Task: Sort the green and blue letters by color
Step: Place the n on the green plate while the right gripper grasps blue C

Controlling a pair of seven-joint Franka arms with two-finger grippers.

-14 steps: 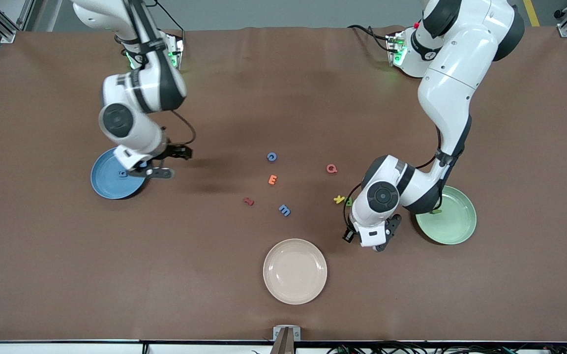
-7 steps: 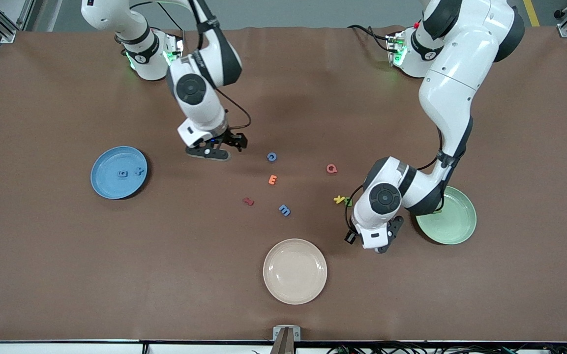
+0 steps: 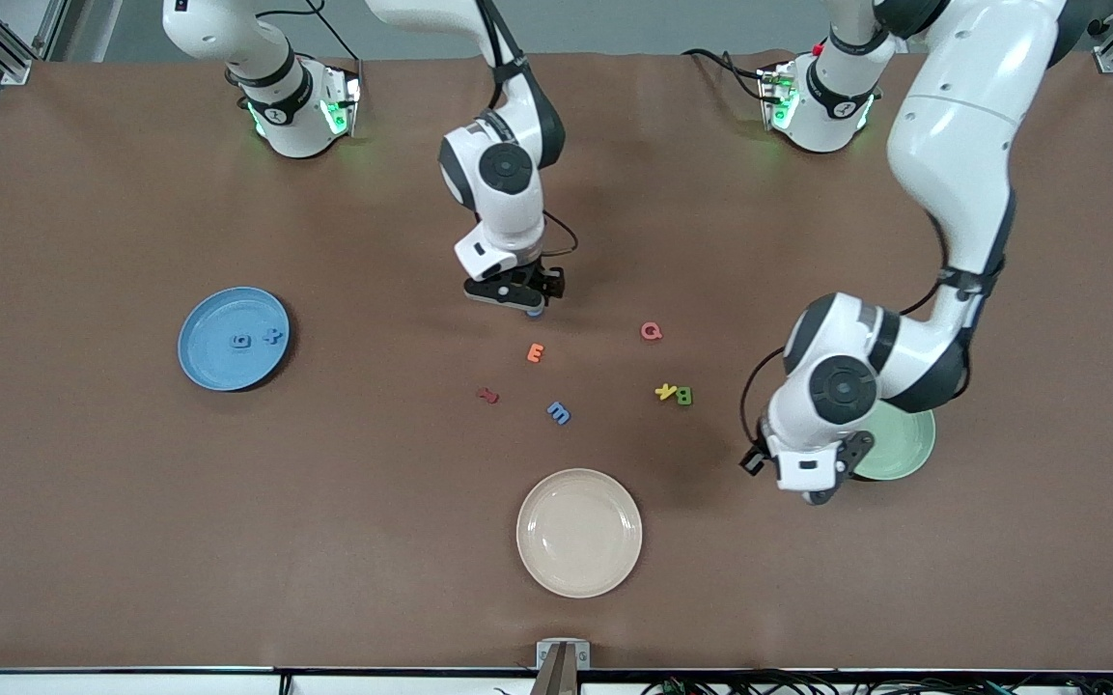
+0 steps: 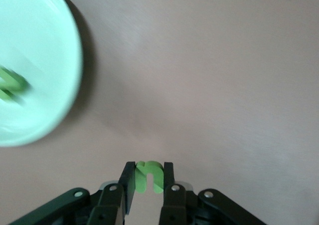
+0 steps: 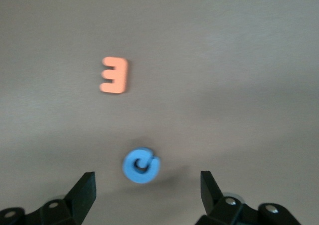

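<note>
Your right gripper [image 5: 144, 195] is hanging over the round blue letter [image 5: 141, 165] in the middle of the table, with its fingers spread wide on both sides of the letter. You are lowering onto a very small piece, so keep the letter centred between the pads and go straight down before you are closing; the orange E [image 5: 115, 75] is lying near, nearer to the front camera, and should not be touched.

Your left gripper [image 4: 148, 182] is pinching a green letter [image 4: 149, 176] over the bare cloth just beside the green plate [image 3: 909, 446], where another green piece [image 4: 10, 84] is already lying. Bring it over the plate before you are releasing.

The blue m [image 3: 559, 413] and green B [image 3: 683, 395] are still waiting on the table; two blue letters are lying in the blue plate [image 3: 208, 362]. The brown cloth [image 3: 131, 502] is covering the whole table, flat and matte, with a grey floor showing past its edge.
</note>
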